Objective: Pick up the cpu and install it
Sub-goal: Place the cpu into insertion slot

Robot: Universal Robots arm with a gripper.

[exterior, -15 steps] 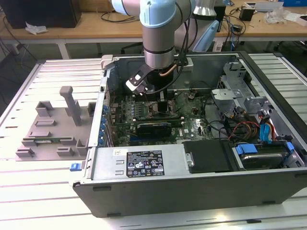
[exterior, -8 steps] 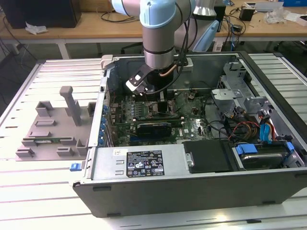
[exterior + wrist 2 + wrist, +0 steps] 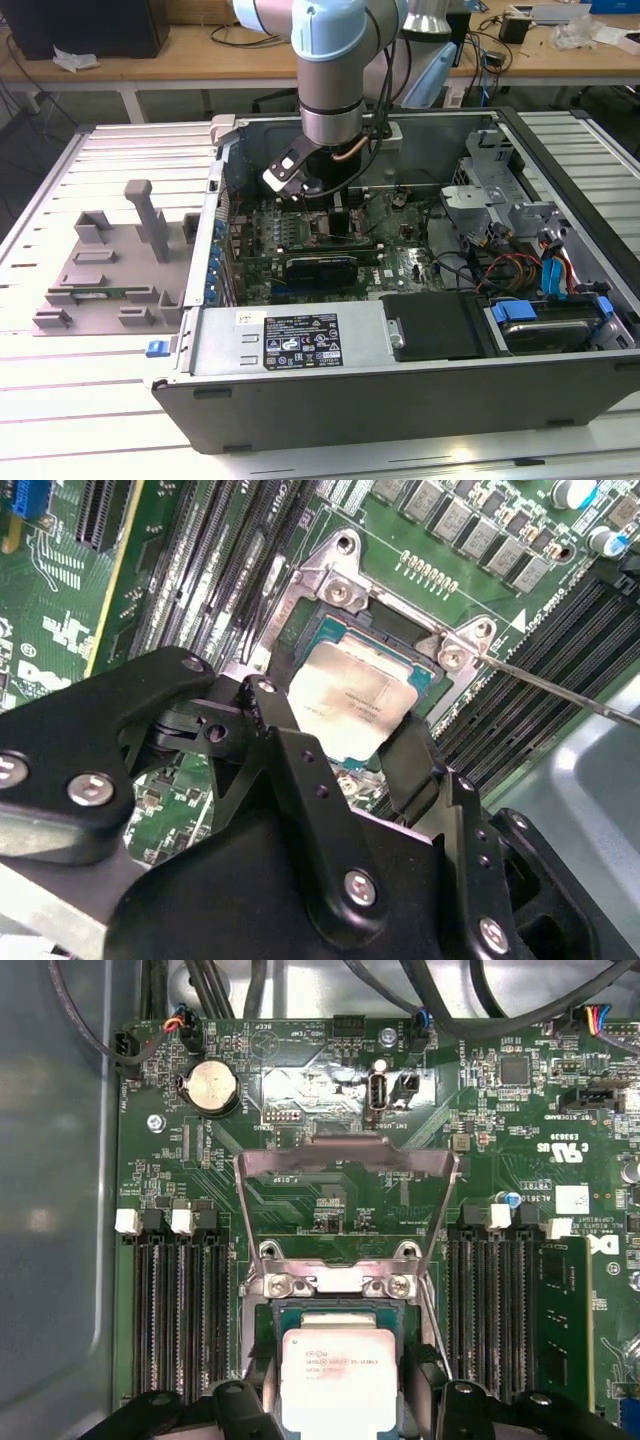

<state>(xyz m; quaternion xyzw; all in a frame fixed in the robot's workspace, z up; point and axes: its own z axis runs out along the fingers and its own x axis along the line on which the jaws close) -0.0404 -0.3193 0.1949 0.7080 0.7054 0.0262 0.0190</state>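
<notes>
The cpu (image 3: 345, 695) (image 3: 338, 1375) is a silver-topped square chip with a thin green rim. It lies level in or just over the open motherboard socket (image 3: 340, 580), and I cannot tell which. My gripper (image 3: 336, 723) (image 3: 338, 1380) has one black finger (image 3: 262, 702) on each side of the chip, against its edges, so it is shut on it. The socket's metal load plate (image 3: 345, 1160) stands flipped open, and its thin lever (image 3: 560, 692) sticks out sideways. In the exterior view the gripper (image 3: 322, 195) reaches down into the computer case (image 3: 300, 400) over the board.
Black memory slots (image 3: 180, 1310) (image 3: 490, 1310) flank the socket. A card (image 3: 320, 268) and cables (image 3: 500, 270) lie inside the case, with drive bays (image 3: 500, 200) toward the exterior view's right. A grey fixture (image 3: 110, 270) sits on the table at the exterior view's left.
</notes>
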